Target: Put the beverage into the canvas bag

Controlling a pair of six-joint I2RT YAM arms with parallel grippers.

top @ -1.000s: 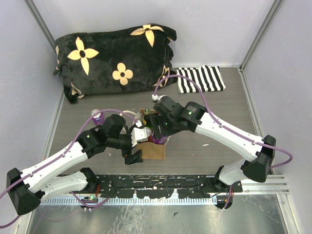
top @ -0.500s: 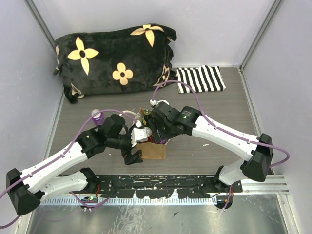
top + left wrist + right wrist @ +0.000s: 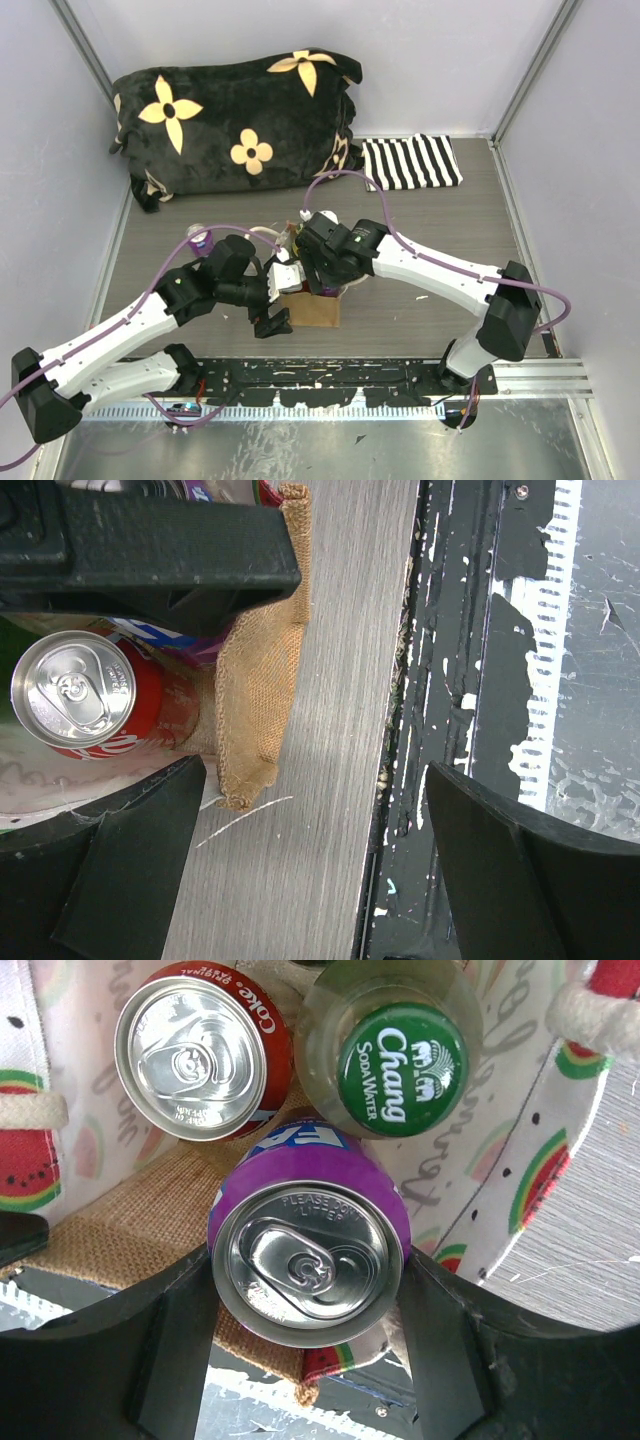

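Note:
The canvas bag (image 3: 310,308) stands near the table's front edge, tan burlap outside and watermelon-print lining (image 3: 505,1165) inside. It holds a red Coke can (image 3: 200,1050) and a green-capped Chang soda bottle (image 3: 400,1065). My right gripper (image 3: 322,275) is shut on a purple can (image 3: 308,1250) and holds it upright in the bag's mouth, beside those two. My left gripper (image 3: 320,870) is open and empty at the bag's burlap side (image 3: 262,680), one finger against the bag and the other over the black rail. The red can also shows in the left wrist view (image 3: 75,695).
A black pillow with yellow flowers (image 3: 235,120) lies at the back left. A black-and-white striped cloth (image 3: 412,162) lies at the back right. A purple can stands left of the bag. The black rail (image 3: 330,375) runs along the front edge.
My right arm has come down over the bag with the purple can in its grip. My left arm has barely moved.

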